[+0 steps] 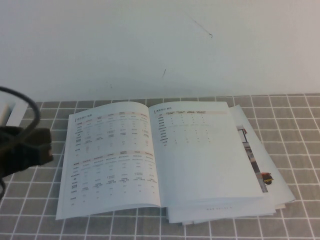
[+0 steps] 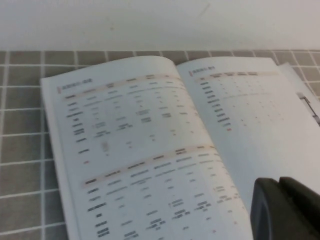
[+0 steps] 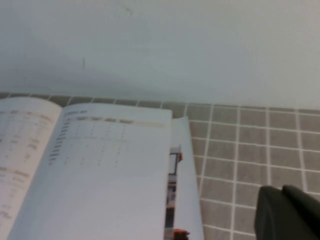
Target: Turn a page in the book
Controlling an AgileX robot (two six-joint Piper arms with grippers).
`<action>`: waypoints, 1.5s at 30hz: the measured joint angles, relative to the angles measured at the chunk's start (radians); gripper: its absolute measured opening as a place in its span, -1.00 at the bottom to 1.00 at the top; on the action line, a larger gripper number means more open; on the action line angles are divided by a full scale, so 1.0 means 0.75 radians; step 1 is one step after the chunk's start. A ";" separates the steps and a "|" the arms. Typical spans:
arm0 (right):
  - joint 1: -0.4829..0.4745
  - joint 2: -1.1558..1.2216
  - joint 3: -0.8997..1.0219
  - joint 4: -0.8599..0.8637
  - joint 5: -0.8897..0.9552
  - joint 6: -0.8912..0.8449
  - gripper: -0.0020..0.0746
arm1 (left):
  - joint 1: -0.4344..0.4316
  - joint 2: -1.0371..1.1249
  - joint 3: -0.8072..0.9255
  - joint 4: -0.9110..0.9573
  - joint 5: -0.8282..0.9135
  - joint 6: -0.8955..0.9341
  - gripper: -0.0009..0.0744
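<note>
Left tool [image 2: 285,210] near book [image 1: 155,155], right tool [image 3: 287,215] beside

Book [image 1: 150,155]: white glossy pages, small grey text tables. Page [image 1: 205,155]: white, short table at top, blank below. Booklets [image 1: 265,175] under book: white, red-and-black photo at edge. Table [image 1: 290,125]: grey tiles, white grid lines. Wall [image 1: 160,45]: plain white. Left tool [image 2: 285,210], right tool [image 3: 287,215]: black.

Book [image 1: 155,155]: thin white paper pages, slight sheen. Tabletop [image 1: 295,115]: grey tiled cloth, matt. Left gripper [image 2: 282,210] and right gripper [image 3: 285,212]: black matt plastic.
</note>
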 joint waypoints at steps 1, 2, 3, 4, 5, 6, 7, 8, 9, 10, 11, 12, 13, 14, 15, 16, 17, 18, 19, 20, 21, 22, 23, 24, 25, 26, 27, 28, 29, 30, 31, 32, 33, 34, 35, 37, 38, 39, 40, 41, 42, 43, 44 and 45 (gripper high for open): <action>0.000 0.062 -0.027 0.060 0.022 -0.071 -0.95 | 0.000 0.056 -0.033 -0.081 0.024 0.073 -0.99; 0.000 0.130 -0.052 0.109 0.053 -0.126 -0.95 | 0.000 0.113 -0.062 -0.150 0.042 0.143 -0.99; 0.000 0.173 -0.079 0.157 0.077 -0.183 -0.95 | 0.000 0.170 -0.084 -0.223 0.048 0.217 -0.99; 0.000 0.279 -0.120 0.231 0.133 -0.270 -0.95 | 0.000 0.216 -0.103 -0.289 0.051 0.286 -0.99; 0.000 0.342 -0.154 0.293 0.160 -0.347 -0.95 | 0.000 0.278 -0.119 -0.381 0.051 0.382 -0.99; 0.000 0.423 -0.185 0.357 0.186 -0.427 -0.95 | 0.000 0.344 -0.135 -0.482 0.053 0.486 -0.99; 0.000 0.504 -0.213 0.420 0.199 -0.490 -0.95 | 0.000 0.413 -0.147 -0.565 0.059 0.590 -0.99; 0.000 0.569 -0.236 0.470 0.209 -0.565 -0.95 | 0.000 0.485 -0.164 -0.667 0.066 0.688 -0.99; 0.000 0.649 -0.263 0.531 0.219 -0.634 -0.95 | 0.000 0.560 -0.183 -0.764 0.072 0.779 -0.99; 0.000 0.730 -0.286 0.578 0.227 -0.686 -0.95 | -0.006 0.625 -0.199 -0.836 0.068 0.843 -0.99; 0.000 0.810 -0.313 0.633 0.238 -0.745 -0.95 | -0.017 0.702 -0.216 -0.909 0.045 0.913 -0.99; 0.000 0.889 -0.340 0.685 0.254 -0.798 -0.95 | -0.034 0.772 -0.234 -0.965 0.005 0.968 -0.99; 0.005 0.951 -0.365 0.727 0.266 -0.837 -0.95 | -0.043 0.798 -0.245 -0.990 -0.016 0.987 -0.99; 0.014 1.024 -0.389 0.760 0.277 -0.878 -0.95 | -0.082 0.885 -0.270 -1.025 -0.077 1.034 -0.99; 0.025 1.092 -0.412 0.782 0.281 -0.910 -0.95 | -0.113 0.942 -0.292 -1.039 -0.118 1.060 -0.99; 0.031 1.130 -0.421 0.790 0.285 -0.923 -0.95 | -0.138 0.985 -0.309 -1.046 -0.151 1.088 -0.99; 0.046 1.166 -0.438 0.797 0.288 -0.940 -0.95 | -0.170 1.033 -0.329 -1.046 -0.179 1.101 -0.99; 0.084 1.255 -0.472 0.803 0.291 -0.969 -0.95 | -0.194 1.067 -0.346 -1.046 -0.200 1.106 -0.99; 0.097 1.287 -0.482 0.805 0.291 -0.979 -0.95 | -0.217 1.098 -0.355 -1.042 -0.222 1.109 -0.99; 0.111 1.300 -0.489 0.805 0.291 -0.985 -0.95 | -0.251 1.140 -0.370 -1.037 -0.271 1.109 -0.99; 0.141 1.338 -0.502 0.805 0.272 -1.003 -0.95 | -0.271 1.159 -0.376 -1.034 -0.306 1.109 -0.99; 0.161 1.360 -0.510 0.815 0.248 -1.044 -0.95 | -0.285 1.181 -0.379 -1.034 -0.354 1.109 -0.99; 0.177 1.368 -0.509 0.838 0.224 -1.088 -0.95 | -0.298 1.201 -0.383 -1.034 -0.397 1.110 -0.99; 0.184 1.380 -0.513 0.865 0.204 -1.162 -0.95 | -0.304 1.218 -0.383 -1.034 -0.424 1.110 -0.99; 0.191 1.391 -0.512 0.920 0.184 -1.245 -0.95 | -0.305 1.235 -0.383 -1.034 -0.443 1.110 -0.99; 0.197 1.400 -0.515 0.972 0.175 -1.308 -0.95 | -0.307 1.252 -0.385 -1.034 -0.458 1.110 -0.99; 0.197 1.416 -0.518 1.059 0.160 -1.385 -0.95 | -0.307 1.270 -0.385 -1.034 -0.466 1.112 -0.99; 0.197 1.431 -0.520 1.136 0.150 -1.436 -0.95 | -0.307 1.285 -0.385 -1.034 -0.466 1.112 -0.99; 0.197 1.444 -0.520 1.191 0.143 -1.465 -0.95 | -0.307 1.302 -0.385 -1.034 -0.466 1.112 -0.99; 0.197 1.461 -0.520 1.245 0.133 -1.486 -0.92 | -0.307 1.320 -0.385 -1.034 -0.459 1.112 -0.99; 0.197 1.481 -0.523 1.278 0.131 -1.499 -0.88 | -0.307 1.334 -0.385 -1.034 -0.451 1.112 -0.99; 0.197 1.503 -0.526 1.291 0.131 -1.499 -0.81 | -0.307 1.352 -0.385 -1.034 -0.441 1.112 -0.99; 0.197 1.527 -0.529 1.304 0.133 -1.496 -0.72 | -0.307 1.370 -0.385 -1.038 -0.430 1.112 -0.99; 0.197 1.546 -0.531 1.310 0.133 -1.493 -0.62 | -0.307 1.384 -0.388 -1.040 -0.424 1.109 -0.99; 0.197 1.573 -0.532 1.313 0.136 -1.491 -0.45 | -0.307 1.399 -0.390 -1.043 -0.418 1.107 -0.99; 0.197 1.610 -0.532 1.313 0.138 -1.488 -0.16 | -0.307 1.411 -0.397 -1.046 -0.404 1.106 -0.99; 0.197 1.627 -0.532 1.311 0.138 -1.488 -0.01 | -0.307 1.417 -0.397 -1.046 -0.398 1.104 -0.99; 0.197 1.638 -0.532 1.311 0.138 -1.488 0.09 | -0.307 1.419 -0.397 -1.046 -0.394 1.101 -0.99; 0.194 1.646 -0.532 1.308 0.139 -1.488 0.19 | -0.305 1.419 -0.397 -1.048 -0.385 1.101 -0.99; 0.192 1.656 -0.532 1.303 0.139 -1.488 0.25 | -0.305 1.419 -0.397 -1.052 -0.382 1.099 -0.99; 0.188 1.662 -0.532 1.303 0.139 -1.488 0.29 | -0.305 1.419 -0.397 -1.052 -0.382 1.099 -0.99; 0.189 1.668 -0.532 1.302 0.139 -1.485 0.31 | -0.305 1.419 -0.397 -1.052 -0.382 1.099 -0.99; 0.189 1.674 -0.534 1.302 0.145 -1.474 0.33 | -0.305 1.419 -0.397 -1.052 -0.381 1.099 -0.99; 0.189 1.680 -0.534 1.300 0.150 -1.462 0.34 | -0.305 1.419 -0.397 -1.052 -0.381 1.099 -0.99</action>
